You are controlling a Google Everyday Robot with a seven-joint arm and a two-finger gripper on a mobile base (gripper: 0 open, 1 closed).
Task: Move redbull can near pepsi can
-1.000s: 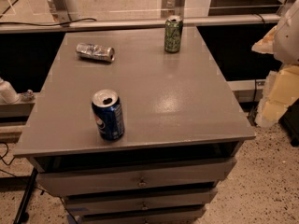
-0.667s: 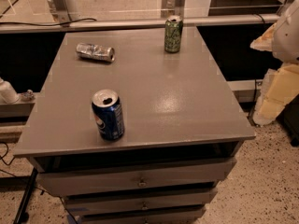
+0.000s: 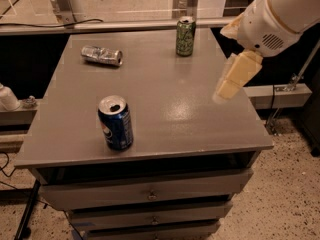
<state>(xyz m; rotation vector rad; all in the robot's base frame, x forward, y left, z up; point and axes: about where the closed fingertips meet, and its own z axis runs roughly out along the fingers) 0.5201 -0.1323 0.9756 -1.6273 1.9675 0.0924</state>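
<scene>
The arm (image 3: 278,15) enters from the upper right corner, its white housing cut off by the frame edge. It slopes down and to the left, and the cream pincer (image 3: 227,86) hangs above the right side of the bench (image 3: 170,109), apart from every can. The pincer's tip is blurred, but it is wide open; it carries nothing.

The redbull can (image 3: 102,55) lies on its side on the far left part of the bench, top end pointing right. The pepsi can (image 3: 115,123) stands upright near the front edge, left of centre, well apart from the redbull can. A green can (image 3: 185,36) stands upright by the far edge.

Bare surface spans the middle and right of the bench, including the stretch between the two task cans. Drawer fronts (image 3: 150,194) show below the front edge; the lowest is cut off.
</scene>
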